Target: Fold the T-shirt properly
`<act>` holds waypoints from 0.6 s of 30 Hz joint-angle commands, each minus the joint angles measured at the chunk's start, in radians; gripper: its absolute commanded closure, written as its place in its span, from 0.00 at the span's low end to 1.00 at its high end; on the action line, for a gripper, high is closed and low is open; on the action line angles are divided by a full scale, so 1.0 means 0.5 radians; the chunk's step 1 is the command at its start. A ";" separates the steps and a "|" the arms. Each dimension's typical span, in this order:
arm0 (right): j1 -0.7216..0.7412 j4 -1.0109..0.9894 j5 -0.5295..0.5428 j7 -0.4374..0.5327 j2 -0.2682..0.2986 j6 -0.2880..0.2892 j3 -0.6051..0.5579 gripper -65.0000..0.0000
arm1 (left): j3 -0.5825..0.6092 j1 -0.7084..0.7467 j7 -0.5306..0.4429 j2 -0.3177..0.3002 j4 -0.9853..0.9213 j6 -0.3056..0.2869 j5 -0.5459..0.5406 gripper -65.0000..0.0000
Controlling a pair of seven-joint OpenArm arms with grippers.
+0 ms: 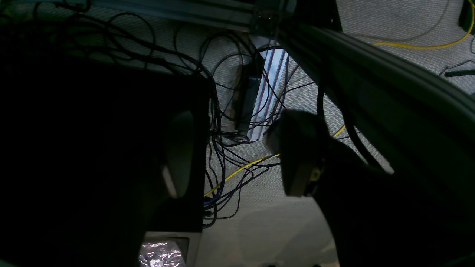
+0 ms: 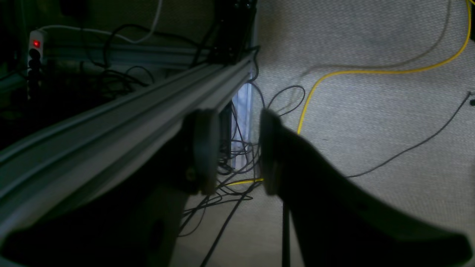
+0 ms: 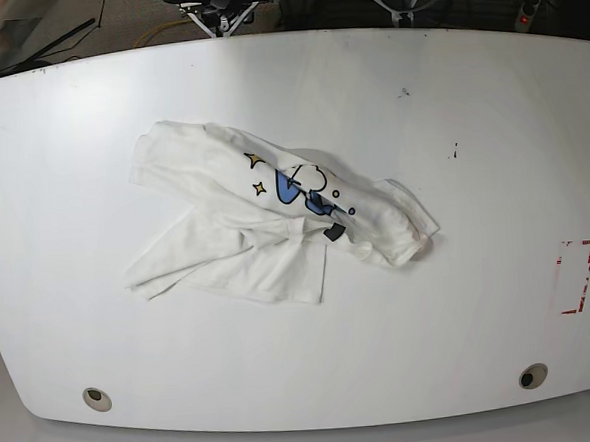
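On the white rounded table (image 3: 461, 321), the crumpled white cloth T-shirt (image 3: 246, 234) with blue print and small yellow stars lies left of centre, sleeves and hem bunched, untouched by either arm. A red-outlined rectangular mark (image 3: 575, 276) sits near the table's right edge. In the wrist views, both arms hang beside the table over grey carpet (image 2: 371, 111) strewn with dark and yellow cables (image 2: 323, 79). The right gripper (image 2: 233, 154) stands partly open, holding nothing. The left gripper (image 1: 232, 155) gapes wider, also empty.
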 commanded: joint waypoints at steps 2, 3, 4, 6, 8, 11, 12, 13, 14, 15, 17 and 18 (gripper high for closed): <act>0.017 -0.044 0.011 0.016 0.006 -0.011 -0.004 0.72 | 0.011 0.009 -0.029 -0.006 0.034 0.002 -0.021 0.47; 0.017 -0.039 0.011 0.016 0.007 -0.011 -0.003 0.72 | 0.010 0.006 -0.027 -0.007 0.037 0.006 -0.021 0.47; 0.017 -0.042 0.012 0.017 0.006 -0.011 -0.003 0.72 | 0.009 0.006 -0.028 -0.008 0.034 0.007 -0.019 0.47; 0.006 -0.026 0.007 0.016 0.005 -0.013 0.003 0.72 | 0.009 0.013 -0.034 -0.010 0.027 0.006 -0.016 0.48; -0.007 -0.007 -0.002 0.016 0.005 -0.017 0.011 0.72 | 0.010 0.024 -0.045 -0.014 0.021 0.009 -0.012 0.49; -0.018 0.017 -0.001 0.008 0.004 -0.020 0.012 0.72 | 0.006 0.035 -0.056 -0.015 0.036 0.008 -0.012 0.48; -0.018 0.025 0.000 0.008 0.004 -0.024 0.011 0.71 | 0.008 0.037 -0.056 -0.012 0.038 0.008 -0.014 0.48; -0.029 0.040 -0.002 0.006 0.005 -0.026 0.012 0.71 | 0.008 0.042 -0.065 -0.014 0.035 0.009 -0.013 0.48; -0.040 0.060 -0.004 0.002 0.006 -0.025 0.013 0.71 | 0.007 0.049 -0.074 -0.015 0.038 0.008 -0.013 0.48; -0.039 0.001 -0.014 -0.010 0.031 -0.007 -0.015 0.71 | 0.007 0.037 -0.044 -0.013 0.043 0.007 0.009 0.48; -0.039 -0.002 -0.014 -0.010 0.031 -0.007 -0.018 0.70 | 0.007 0.037 -0.044 -0.013 0.043 0.007 0.009 0.48; -0.039 -0.002 -0.014 -0.010 0.031 -0.007 -0.018 0.70 | 0.007 0.037 -0.044 -0.013 0.043 0.007 0.009 0.48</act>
